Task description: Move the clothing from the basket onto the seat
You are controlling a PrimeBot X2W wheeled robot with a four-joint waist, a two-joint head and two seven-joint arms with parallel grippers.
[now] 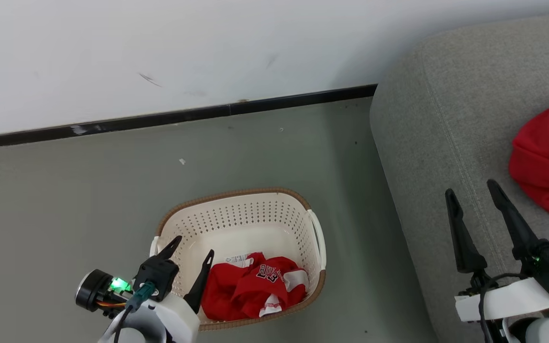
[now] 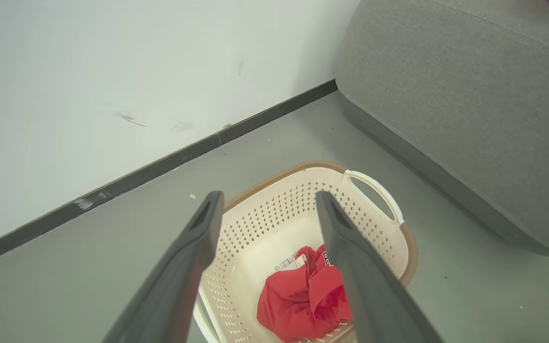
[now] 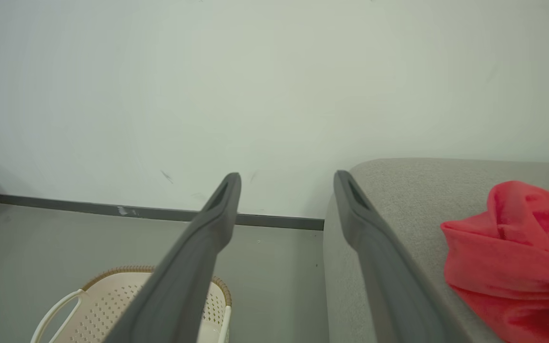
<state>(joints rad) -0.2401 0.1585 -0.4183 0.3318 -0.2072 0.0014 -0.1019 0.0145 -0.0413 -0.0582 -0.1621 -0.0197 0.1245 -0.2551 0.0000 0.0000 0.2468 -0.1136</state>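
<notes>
Head view: the basket (image 1: pixel 236 214) stands on the grey floor (image 1: pixel 88 190) at 6 o'clock, apart from the white wall (image 1: pixel 208 47) and its dark skirting (image 1: pixel 160 116) at 12 o'clock. A red jersey (image 1: pixel 250 290) with white trim and the black numeral 23 lies crumpled on the basket's bottom, bunched against the wall at 5 o'clock of the basket. A paper label (image 1: pixel 236 259) shows just beyond it, at its 12 o'clock. The sofa (image 1: pixel 436 119) fills the 3 o'clock side, near the basket with a strip of floor between. A second red garment (image 1: pixel 548 152) lies heaped on the sofa at the 3 o'clock edge, partly cut off. The left gripper (image 1: pixel 194 245) is at 7 o'clock, over the basket's 8 o'clock side, with its fingers spread wide and nothing between them. One finger is over the white handle, the other over the inside, just beside the jersey's 9 o'clock edge; whether it touches the fabric cannot be told. In the left wrist view the jersey shows below, between the two fingers and partly behind the one at 5 o'clock. The right gripper (image 1: pixel 471 188) is at 4 o'clock over the sofa, fingers likewise wide apart and empty. The garment lies at its 2 o'clock, clear of both fingers.
</notes>
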